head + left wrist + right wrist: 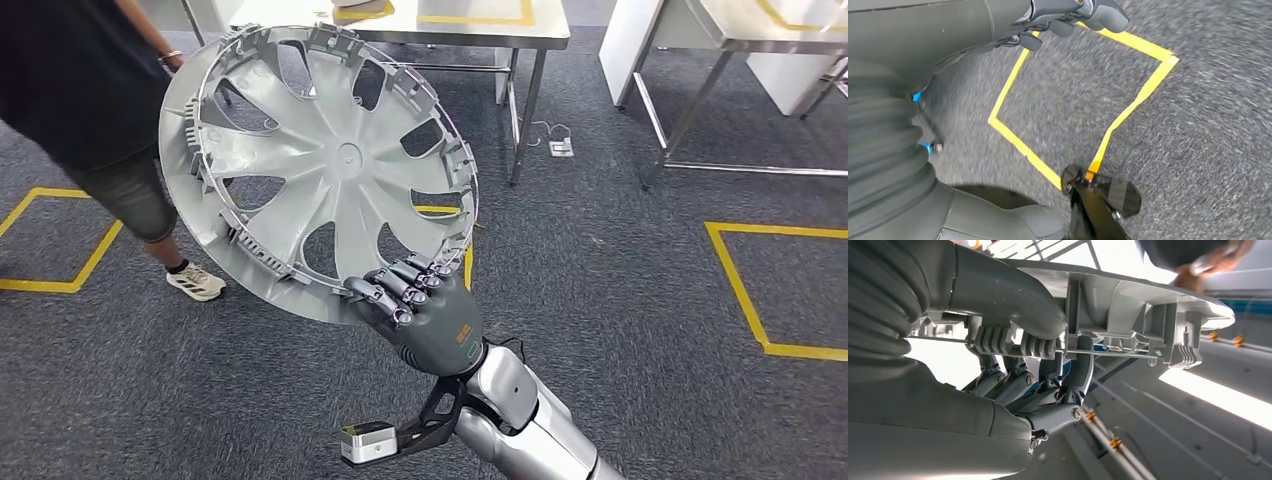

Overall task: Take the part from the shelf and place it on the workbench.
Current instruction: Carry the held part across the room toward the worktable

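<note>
Nearest the camera in the head view, the silver right arm rises from the lower edge, and the right robot hand (425, 315) grips the lower rim of the part (320, 165), a large grey wheel cover held up tilted with its ribbed back and clips facing the camera. From the right wrist view, the thumb lies over the rim's outer face while the dark fingers (1068, 385) curl under it, against a thin wire ring. The left robot hand (1068, 17) hangs over the floor; its fingers look curled, but motion blur leaves its state unclear. Below lies dark grey carpet floor (620, 270) marked with yellow tape squares (745, 290). Behind the part a person (90, 100) stands, cut off by the frame, one hand near its upper edge. Farther back stands a steel-legged counter (470, 35), its top cropped, with white furniture beyond.
</note>
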